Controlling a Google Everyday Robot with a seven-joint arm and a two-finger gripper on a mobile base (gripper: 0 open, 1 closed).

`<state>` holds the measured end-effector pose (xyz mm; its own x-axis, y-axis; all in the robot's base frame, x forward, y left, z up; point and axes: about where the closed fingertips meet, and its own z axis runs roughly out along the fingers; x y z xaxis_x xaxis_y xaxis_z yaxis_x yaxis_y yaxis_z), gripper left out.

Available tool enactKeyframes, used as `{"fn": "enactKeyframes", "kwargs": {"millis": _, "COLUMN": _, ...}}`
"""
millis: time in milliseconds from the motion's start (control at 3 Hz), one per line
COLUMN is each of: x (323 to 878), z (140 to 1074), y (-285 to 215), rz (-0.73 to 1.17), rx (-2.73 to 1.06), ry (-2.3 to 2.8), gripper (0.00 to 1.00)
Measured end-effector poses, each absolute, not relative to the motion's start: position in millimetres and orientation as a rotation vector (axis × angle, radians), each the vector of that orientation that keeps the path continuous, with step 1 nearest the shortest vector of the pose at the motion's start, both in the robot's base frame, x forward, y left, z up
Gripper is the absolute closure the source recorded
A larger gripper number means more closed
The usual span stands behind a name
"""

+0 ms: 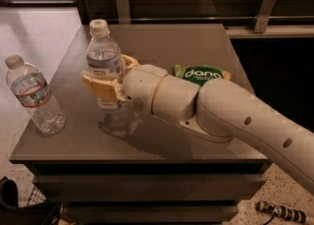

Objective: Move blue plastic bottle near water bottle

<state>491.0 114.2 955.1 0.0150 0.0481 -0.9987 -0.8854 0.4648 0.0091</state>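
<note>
The blue plastic bottle (102,55), slim with a white cap and a pale label, is upright in my gripper (105,80), which is shut around its lower body and holds it just above the table's left half. The water bottle (34,96), wider with a white cap and a red-banded label, stands upright near the table's front left corner. The held bottle is a short way to the right of it and a little further back. My white arm (221,113) reaches in from the right.
A green snack bag (202,74) lies behind my arm at the table's middle right. The dark table (162,37) has its front edge close below the gripper. A wooden wall with metal brackets runs behind. A dark object (19,207) sits on the floor at lower left.
</note>
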Motion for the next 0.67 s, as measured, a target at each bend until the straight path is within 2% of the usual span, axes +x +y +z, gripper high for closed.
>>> {"fn": "enactKeyframes", "kwargs": {"millis": 667, "x": 461.5, "z": 921.7, "y": 161.3, "rz": 0.906, "rx": -0.949, "ry": 1.326, "gripper": 1.00}}
